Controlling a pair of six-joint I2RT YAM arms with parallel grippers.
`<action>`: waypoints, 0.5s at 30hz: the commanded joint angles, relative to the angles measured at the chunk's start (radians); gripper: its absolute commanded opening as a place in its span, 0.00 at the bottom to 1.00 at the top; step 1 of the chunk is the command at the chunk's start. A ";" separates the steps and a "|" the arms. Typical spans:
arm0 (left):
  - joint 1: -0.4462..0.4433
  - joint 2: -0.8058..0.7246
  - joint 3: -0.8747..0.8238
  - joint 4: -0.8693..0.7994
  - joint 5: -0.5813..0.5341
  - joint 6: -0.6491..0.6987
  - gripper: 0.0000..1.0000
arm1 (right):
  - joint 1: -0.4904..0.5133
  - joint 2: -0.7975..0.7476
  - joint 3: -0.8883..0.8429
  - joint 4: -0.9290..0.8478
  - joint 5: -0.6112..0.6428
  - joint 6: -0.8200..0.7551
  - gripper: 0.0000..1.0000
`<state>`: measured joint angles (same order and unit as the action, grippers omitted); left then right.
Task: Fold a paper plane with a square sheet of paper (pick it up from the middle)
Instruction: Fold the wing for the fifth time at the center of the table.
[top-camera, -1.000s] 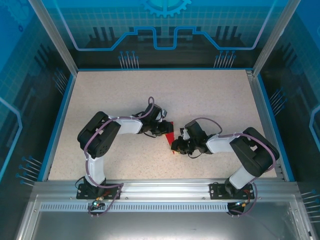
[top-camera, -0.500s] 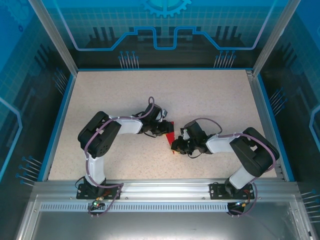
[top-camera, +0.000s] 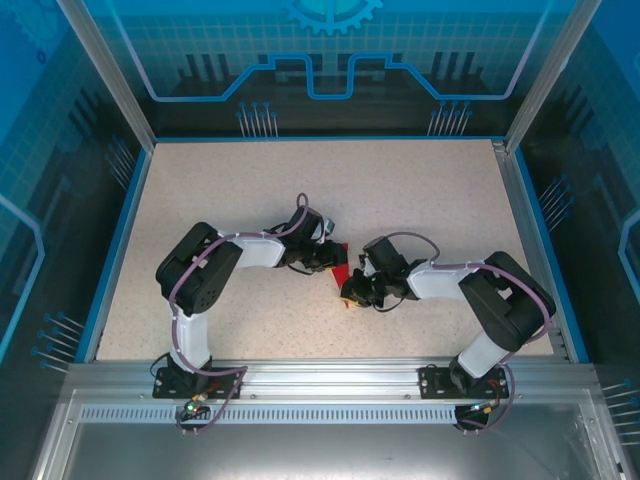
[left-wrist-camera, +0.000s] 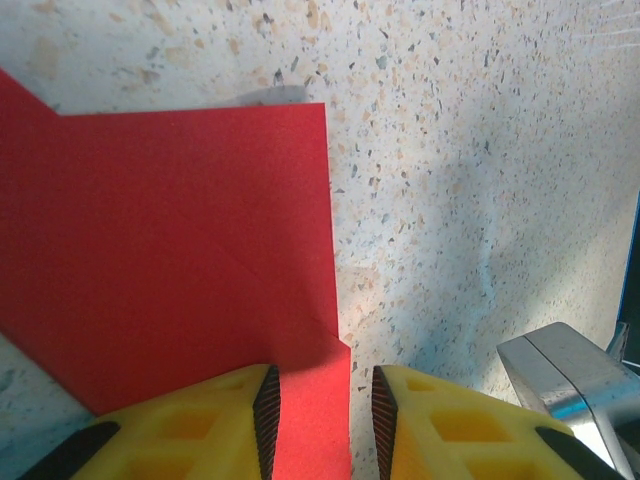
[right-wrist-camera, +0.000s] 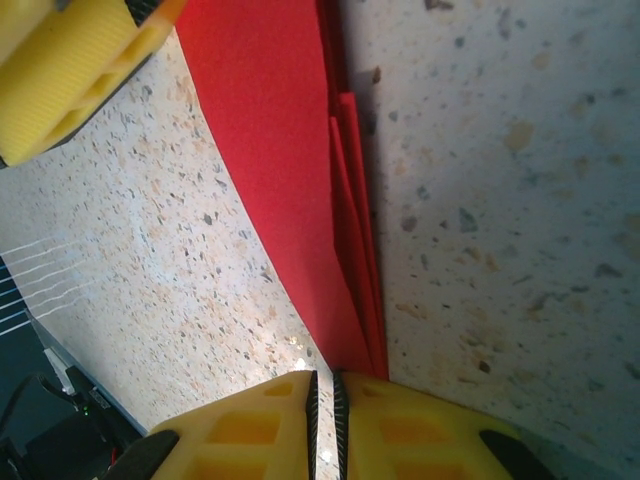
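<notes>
Paper (top-camera: 341, 277), red and folded, lies near the middle of the bench (top-camera: 420, 190). Right fingers (right-wrist-camera: 260, 425) stand slightly open at its layered edge; left fingers (left-wrist-camera: 190, 440) stand part-open astride its other edge.

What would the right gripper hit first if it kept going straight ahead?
The paper: the right gripper is slightly open at its folded edge, and the sheet runs straight ahead. Past that, maybe a finger of the left gripper, though that sits off to one side.
</notes>
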<state>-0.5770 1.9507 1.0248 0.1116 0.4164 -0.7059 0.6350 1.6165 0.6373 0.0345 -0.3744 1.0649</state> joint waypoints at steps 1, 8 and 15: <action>-0.010 0.077 -0.022 -0.021 -0.002 0.010 0.34 | 0.012 0.022 0.024 -0.085 0.005 0.000 0.16; -0.010 0.078 -0.006 -0.049 -0.001 0.023 0.33 | 0.011 0.034 0.053 -0.107 0.005 -0.006 0.16; -0.010 0.078 -0.011 -0.045 0.005 0.025 0.33 | 0.006 0.036 0.064 -0.122 0.007 -0.011 0.16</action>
<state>-0.5770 1.9518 1.0260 0.1104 0.4183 -0.7052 0.6350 1.6325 0.6819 -0.0380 -0.3744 1.0641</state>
